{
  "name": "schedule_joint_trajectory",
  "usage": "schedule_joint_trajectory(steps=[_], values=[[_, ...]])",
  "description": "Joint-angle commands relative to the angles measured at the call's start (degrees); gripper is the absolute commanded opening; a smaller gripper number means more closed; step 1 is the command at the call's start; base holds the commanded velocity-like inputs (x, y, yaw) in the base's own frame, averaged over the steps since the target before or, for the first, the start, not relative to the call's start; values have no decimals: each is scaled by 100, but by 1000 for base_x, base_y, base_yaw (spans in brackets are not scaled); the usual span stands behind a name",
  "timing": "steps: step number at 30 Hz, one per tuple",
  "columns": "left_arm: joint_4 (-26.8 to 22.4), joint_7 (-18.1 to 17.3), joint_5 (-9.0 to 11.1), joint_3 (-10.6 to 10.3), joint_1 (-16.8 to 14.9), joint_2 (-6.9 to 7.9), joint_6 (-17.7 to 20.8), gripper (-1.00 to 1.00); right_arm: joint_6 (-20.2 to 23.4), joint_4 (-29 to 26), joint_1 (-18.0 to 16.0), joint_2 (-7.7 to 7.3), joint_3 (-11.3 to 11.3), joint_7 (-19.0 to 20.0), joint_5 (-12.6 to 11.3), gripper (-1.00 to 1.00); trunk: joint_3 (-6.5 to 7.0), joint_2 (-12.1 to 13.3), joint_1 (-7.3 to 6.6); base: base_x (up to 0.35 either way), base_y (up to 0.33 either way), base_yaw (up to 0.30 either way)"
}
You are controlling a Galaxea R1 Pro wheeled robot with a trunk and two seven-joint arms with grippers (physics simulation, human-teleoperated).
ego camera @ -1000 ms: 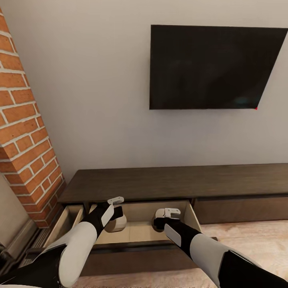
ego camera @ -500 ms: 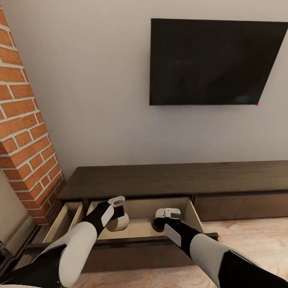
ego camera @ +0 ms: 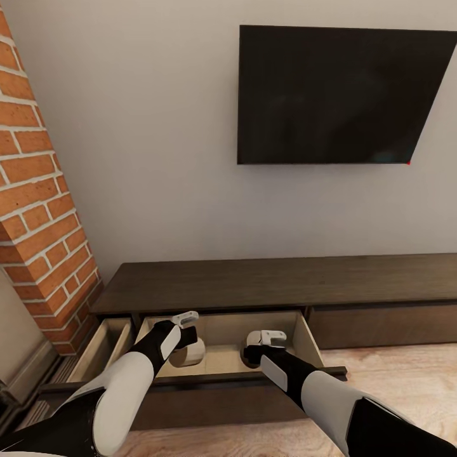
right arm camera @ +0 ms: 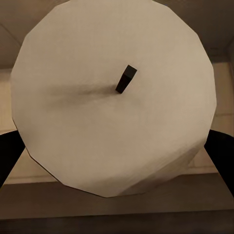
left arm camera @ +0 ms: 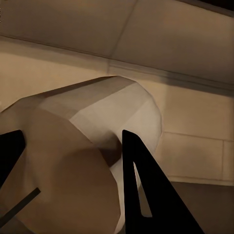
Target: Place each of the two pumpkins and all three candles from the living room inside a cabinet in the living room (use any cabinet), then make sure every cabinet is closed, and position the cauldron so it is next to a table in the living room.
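Two candles sit low in the frame inside the cabinet's [ego camera: 266, 285] pulled-out drawer [ego camera: 223, 355]: left gripper [ego camera: 188, 331] pinches one candle [ego camera: 188, 353], right gripper [ego camera: 266, 343] clamps another [right arm camera: 114, 92]. Wrist views show the black fingers [left arm camera: 146, 190] hugging them, wick [right arm camera: 126, 79] facing the camera. Upper right hangs a television [ego camera: 339, 95]; brick wall [ego camera: 38, 209] at left, wooden floor [ego camera: 393, 374] lower right.

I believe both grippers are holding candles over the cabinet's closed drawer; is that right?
Not quite: the drawer is open, as the head view shows, with its pale inside exposed. The left gripper and right gripper each hold a candle over it, in the cabinet.
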Motion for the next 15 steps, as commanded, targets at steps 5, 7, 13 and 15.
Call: schedule_joint_trajectory(steps=[5,7,13,15], values=[[-17,22,-22,21,-2,-3,50,-100,34,-12,-5,-3,31,-44,-25,-100,-6,-3,-1,0,0,0],[-21,66,-28,6,-2,-3,65,-100,52,-23,-5,0,20,-56,-24,-100,-6,-3,-1,0,0,0],[-354,149,-32,-14,-2,-1,120,-100,80,-367,-96,4,13,-192,124,-100,-6,-3,-1,0,0,0],[-451,162,-33,-16,-2,3,124,-100,82,-416,-195,5,13,-317,272,-100,-6,-3,-1,0,0,0]])
